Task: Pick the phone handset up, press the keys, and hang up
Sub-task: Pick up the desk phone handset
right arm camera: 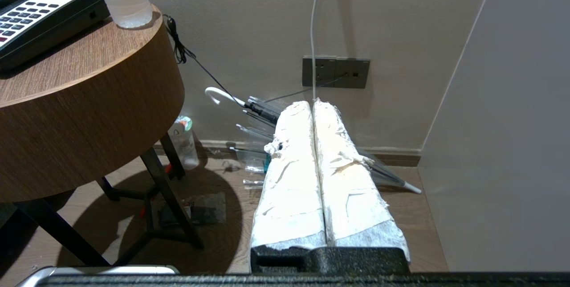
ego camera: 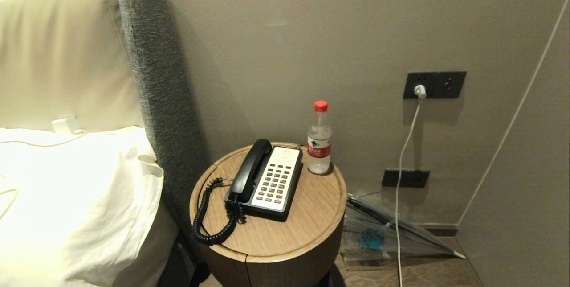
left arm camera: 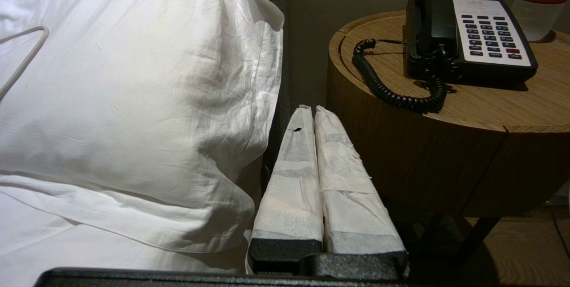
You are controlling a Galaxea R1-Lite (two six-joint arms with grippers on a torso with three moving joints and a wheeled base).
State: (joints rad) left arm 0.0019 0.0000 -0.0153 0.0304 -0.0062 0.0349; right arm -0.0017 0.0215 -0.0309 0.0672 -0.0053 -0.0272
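**Head view: start condition, handset on cradle**

Head view shows you the phone handset [ego camera: 249, 172] lying in its cradle along the left side of the phone base [ego camera: 274, 183], which sits on the round wooden side table [ego camera: 307, 215] between the bed and the wall. Neither arm appears in this view.

1. Note the handset's position. It rests seated on the base, parallel to the keypad [ego camera: 275, 179], so the keys stay uncovered for pressing once you lift it.
2. Note the coiled cord [ego camera: 209, 220]. It loops off the near end of the handset and over the table's front-left edge. Judge that it will drag on any lift, so allow slack.
3. Note the water bottle [ego camera: 319, 139]. It stands upright just beside the far right corner of the base and could be tipped by a wide swing.
4. Check the left gripper [left arm camera: 311, 109]. Its padded fingers are pressed together and hold nothing; it sits low, between the pillow [left arm camera: 133, 100] and the table.
5. Check the right gripper [right arm camera: 312, 104]. It is likewise clenched and empty, low beside the table, facing the wall sockets [right arm camera: 335, 72] and a folded umbrella [right arm camera: 249, 104] on the floor.

No step of the task is done yet.
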